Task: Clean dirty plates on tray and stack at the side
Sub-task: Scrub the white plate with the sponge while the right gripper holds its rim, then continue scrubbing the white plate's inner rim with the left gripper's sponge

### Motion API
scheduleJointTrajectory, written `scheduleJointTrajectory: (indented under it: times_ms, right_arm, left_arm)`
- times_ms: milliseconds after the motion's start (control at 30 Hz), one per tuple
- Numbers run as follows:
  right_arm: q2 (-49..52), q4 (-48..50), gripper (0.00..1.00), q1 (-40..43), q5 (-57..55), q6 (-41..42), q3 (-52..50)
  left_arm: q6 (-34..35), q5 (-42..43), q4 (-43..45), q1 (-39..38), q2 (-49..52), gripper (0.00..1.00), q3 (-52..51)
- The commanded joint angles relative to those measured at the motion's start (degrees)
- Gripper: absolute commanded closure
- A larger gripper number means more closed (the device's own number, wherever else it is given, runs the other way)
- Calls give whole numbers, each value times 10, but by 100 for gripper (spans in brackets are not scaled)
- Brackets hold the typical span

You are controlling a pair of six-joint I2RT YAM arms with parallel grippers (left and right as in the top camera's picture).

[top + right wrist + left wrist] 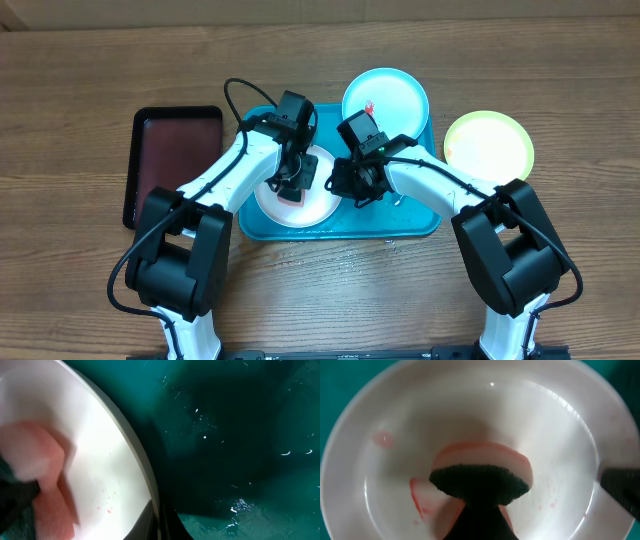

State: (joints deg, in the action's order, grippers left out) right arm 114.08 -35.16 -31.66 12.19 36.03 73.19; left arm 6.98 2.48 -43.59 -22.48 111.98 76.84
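Worktop (80, 280): you have brown wood-grain boards filling the overhead view; no walls or other parts of the room show.
Tray (415, 215): turquoise, at the middle of the worktop; its floor is wet, with droplets (240, 505) glinting in the right wrist view.
White plate (270, 205): lies in the tray's left half, with red smears (417, 500) on its inside.
Cyan plate (385, 97): at the tray's far right corner, overhanging the rim.
Yellow-green plate (488, 145): on the worktop, just right of the tray.
Black tray (172, 165): left of the turquoise one, dark red inside.
Left gripper (290, 185): your jaws clamp a pink sponge (480, 467), pressed on the white plate.
Right gripper (352, 185): at the white plate's right rim; its jaws are shut.
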Motion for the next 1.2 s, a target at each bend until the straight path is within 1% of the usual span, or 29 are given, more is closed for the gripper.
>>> scheduleJointTrajectory:
  times_ms: [0, 67, 133, 233, 333, 400, 567, 633, 733, 833, 933, 1067, 1167]
  right_arm:
    - [11, 2, 96, -4, 4, -3, 4]
    - [11, 2, 96, -4, 4, -3, 4]
    - [11, 1, 96, -4, 4, -3, 4]
    - [11, 1, 96, -4, 4, -3, 4]
    - [11, 2, 96, -4, 4, -3, 4]
    - [11, 2, 96, -4, 5, -3, 4]
    - [11, 1, 96, -4, 28, -7, 4]
    - [11, 1, 96, -4, 42, -18, 4]
    - [11, -3, 96, -4, 45, -18, 4]
    - [11, -5, 96, -4, 44, -20, 4]
    - [11, -5, 96, -4, 44, -20, 4]
    - [11, -5, 96, -4, 44, -20, 4]
    - [11, -5, 96, -4, 44, -20, 4]
  left_arm:
    - [30, -61, 25, 1, 2, 96, 0]
    - [69, -120, 36, 1, 2, 96, 0]
    - [99, -154, 31, 1, 2, 96, 0]
    - [126, -161, 3, 1, 2, 96, 0]
    - [127, -142, -33, -1, 2, 96, 0]
    - [114, -107, -56, -1, 2, 96, 0]
    - [12, 12, -71, 0, 2, 96, 0]
    - [2, 32, -57, 0, 2, 96, 0]
    - [3, 35, -25, 0, 2, 96, 0]
    - [7, 12, 11, 0, 2, 96, 0]
    - [38, -64, 34, 0, 2, 96, 0]
    - [85, -167, 28, 0, 2, 95, 0]
    - [89, -186, 13, 0, 2, 96, -7]
